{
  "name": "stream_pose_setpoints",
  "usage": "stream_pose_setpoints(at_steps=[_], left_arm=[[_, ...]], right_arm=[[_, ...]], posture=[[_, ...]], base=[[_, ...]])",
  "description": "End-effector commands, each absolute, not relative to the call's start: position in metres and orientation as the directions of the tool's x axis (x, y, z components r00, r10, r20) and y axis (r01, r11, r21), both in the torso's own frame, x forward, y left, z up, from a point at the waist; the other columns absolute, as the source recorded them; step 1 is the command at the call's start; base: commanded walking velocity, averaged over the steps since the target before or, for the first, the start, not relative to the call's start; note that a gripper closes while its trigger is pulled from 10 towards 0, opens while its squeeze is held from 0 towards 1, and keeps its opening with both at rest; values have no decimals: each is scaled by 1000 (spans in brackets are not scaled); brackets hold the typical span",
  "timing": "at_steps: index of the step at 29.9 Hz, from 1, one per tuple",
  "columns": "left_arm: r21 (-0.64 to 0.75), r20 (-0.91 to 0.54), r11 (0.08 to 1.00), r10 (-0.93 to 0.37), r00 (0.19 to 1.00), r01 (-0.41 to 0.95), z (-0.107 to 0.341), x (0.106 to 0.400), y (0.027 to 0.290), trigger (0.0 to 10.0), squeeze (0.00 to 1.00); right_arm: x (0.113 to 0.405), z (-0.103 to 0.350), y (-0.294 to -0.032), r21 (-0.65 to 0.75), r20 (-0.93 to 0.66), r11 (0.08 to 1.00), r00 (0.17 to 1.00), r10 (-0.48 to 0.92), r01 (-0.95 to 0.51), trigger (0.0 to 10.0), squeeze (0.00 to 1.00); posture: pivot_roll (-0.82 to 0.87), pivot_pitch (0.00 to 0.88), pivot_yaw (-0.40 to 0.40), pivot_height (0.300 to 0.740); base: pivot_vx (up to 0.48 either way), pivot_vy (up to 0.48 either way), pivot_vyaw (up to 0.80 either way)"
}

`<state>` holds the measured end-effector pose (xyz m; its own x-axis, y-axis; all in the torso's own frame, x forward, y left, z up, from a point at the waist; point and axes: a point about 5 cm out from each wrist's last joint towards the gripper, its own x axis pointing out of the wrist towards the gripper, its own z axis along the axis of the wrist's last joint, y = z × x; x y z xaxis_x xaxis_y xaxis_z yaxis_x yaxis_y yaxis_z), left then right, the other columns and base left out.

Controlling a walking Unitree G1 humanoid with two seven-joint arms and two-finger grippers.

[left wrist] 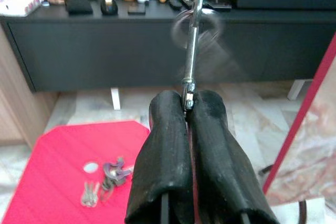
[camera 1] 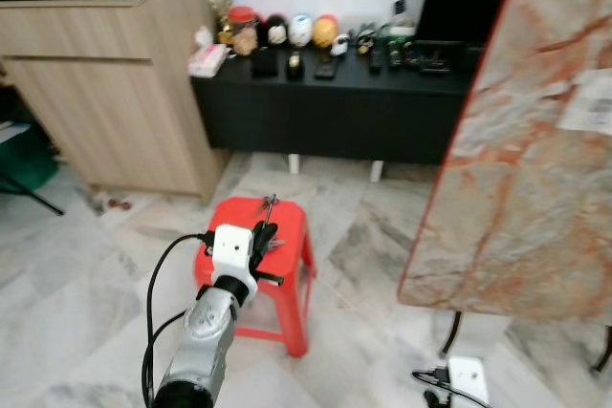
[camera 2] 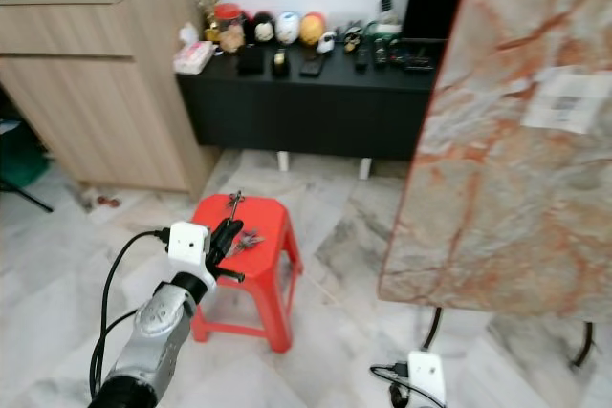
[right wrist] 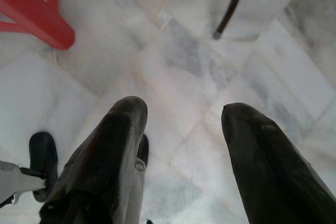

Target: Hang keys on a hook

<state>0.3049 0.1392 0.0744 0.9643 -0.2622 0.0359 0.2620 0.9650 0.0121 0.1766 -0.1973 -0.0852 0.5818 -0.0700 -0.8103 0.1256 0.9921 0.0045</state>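
Left wrist view: your left pincer [left wrist: 189, 103] pinches only the carabiner [left wrist: 192, 51] base; keys [left wrist: 105, 179] lie on the stool [left wrist: 52, 156]. It may slip. Right pincer [right wrist: 181, 114] hangs released.

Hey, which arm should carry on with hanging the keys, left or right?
Left. The left pincer is shut on a silver metal carabiner clip above the red plastic stool, where small silver keys lie. The right pincer hangs open over the marble floor.
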Motion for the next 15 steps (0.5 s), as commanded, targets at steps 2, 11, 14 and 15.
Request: stream_pose_setpoints(at_steps=[2,11,14,15], left_arm=[[5,39,967,-253,967,253,76,306,142,10000,0],[1,42,965,-261,964,261,76,304,140,10000,0],[-1,45,965,-261,964,262,76,303,139,10000,0],[-1,45,965,-262,964,262,76,303,139,10000,0]], right_arm=[[173,-88,-190,25,-821,992,569,-52,127,10000,0],[172,-88,-190,37,-816,990,576,-49,138,10000,0],[172,-89,-190,38,-819,991,572,-42,126,10000,0],[171,-89,-190,38,-820,991,572,-41,125,10000,0]], posture=[[68,87,-9,740],[75,75,-14,740],[82,67,-16,740],[83,67,-15,740]], base=[[0,-317,0],[0,-316,-606],[0,-315,-781],[0,-315,-781]])
